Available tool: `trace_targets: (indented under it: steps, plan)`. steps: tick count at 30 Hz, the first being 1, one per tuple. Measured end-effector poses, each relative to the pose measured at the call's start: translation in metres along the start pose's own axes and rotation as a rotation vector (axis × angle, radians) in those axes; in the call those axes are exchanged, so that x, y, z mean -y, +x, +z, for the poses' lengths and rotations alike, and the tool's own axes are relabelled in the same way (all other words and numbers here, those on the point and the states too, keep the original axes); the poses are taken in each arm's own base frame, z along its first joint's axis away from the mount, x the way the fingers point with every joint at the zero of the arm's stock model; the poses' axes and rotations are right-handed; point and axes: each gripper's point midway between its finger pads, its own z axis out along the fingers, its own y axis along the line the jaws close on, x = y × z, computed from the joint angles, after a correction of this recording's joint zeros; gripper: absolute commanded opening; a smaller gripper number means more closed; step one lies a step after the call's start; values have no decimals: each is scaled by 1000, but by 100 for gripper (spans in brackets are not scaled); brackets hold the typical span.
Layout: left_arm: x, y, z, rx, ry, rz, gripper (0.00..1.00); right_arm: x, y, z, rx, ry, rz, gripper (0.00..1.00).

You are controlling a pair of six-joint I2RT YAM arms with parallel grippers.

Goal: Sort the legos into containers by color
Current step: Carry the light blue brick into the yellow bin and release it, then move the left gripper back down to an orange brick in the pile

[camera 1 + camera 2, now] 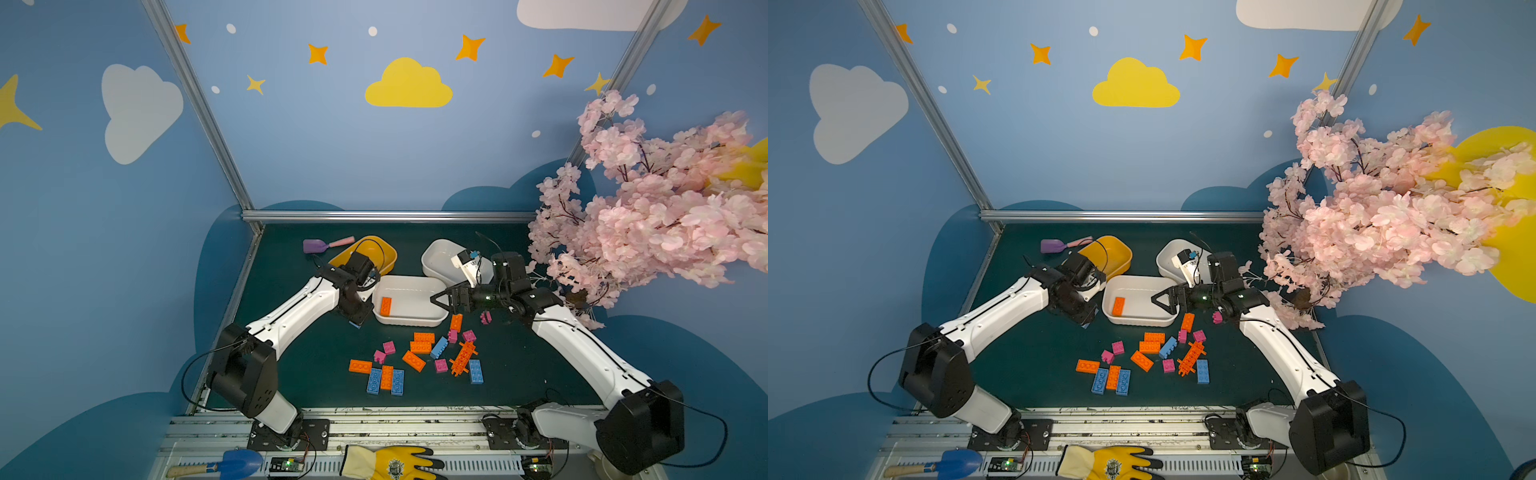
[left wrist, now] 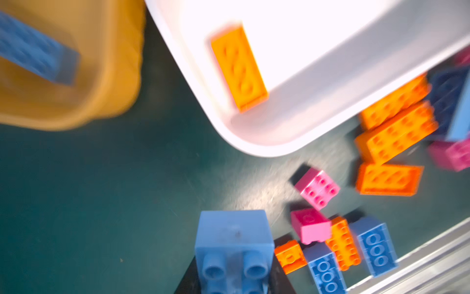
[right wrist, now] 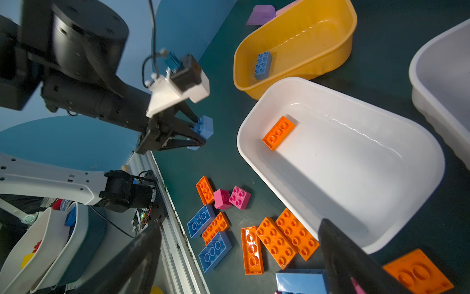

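Gripping a light-blue studded plastic brick (image 2: 234,239), the left end effector (image 3: 199,133) is beside the near shallow white plastic tub (image 3: 250,163).
Its jaws are clamped on the brick's sides, well above the dark green bench (image 1: 299,365). The right end effector (image 1: 439,301) stands wide apart, empty, over that tub's right end; one orange brick (image 3: 278,132) lies at its left end. Another blue brick (image 3: 263,65) sits in the yellow-orange tub (image 3: 352,28). Orange, blue and pink bricks (image 1: 420,347) lie scattered on the bench.

White-shelled arms (image 1: 291,318) with black joints (image 1: 245,374), thin black cables (image 3: 152,25) and a black triangular right pincer (image 1: 437,300).
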Motion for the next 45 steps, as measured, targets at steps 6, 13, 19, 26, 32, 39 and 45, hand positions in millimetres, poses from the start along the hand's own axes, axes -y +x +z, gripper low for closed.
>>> trace_targets:
  steps: [6,13,19,26,32,39,45]
  plan:
    - [-12,-60,-25,109,1,-48,31,3,-8,3,4,6,12,95]
    - [-50,-101,-1,109,-66,-94,31,2,-17,3,22,8,6,95]
    - [-108,-121,38,90,-127,-234,35,3,-17,3,23,10,7,95]
    - [-141,-136,72,96,-148,-377,34,5,-17,3,24,18,11,95]
    - [-147,-139,97,88,-140,-457,39,6,-18,3,26,27,18,94]
    - [-154,-136,104,84,-161,-491,56,6,-18,3,26,28,23,95]
    - [-148,-132,92,91,-151,-486,65,6,-16,2,22,29,26,95]
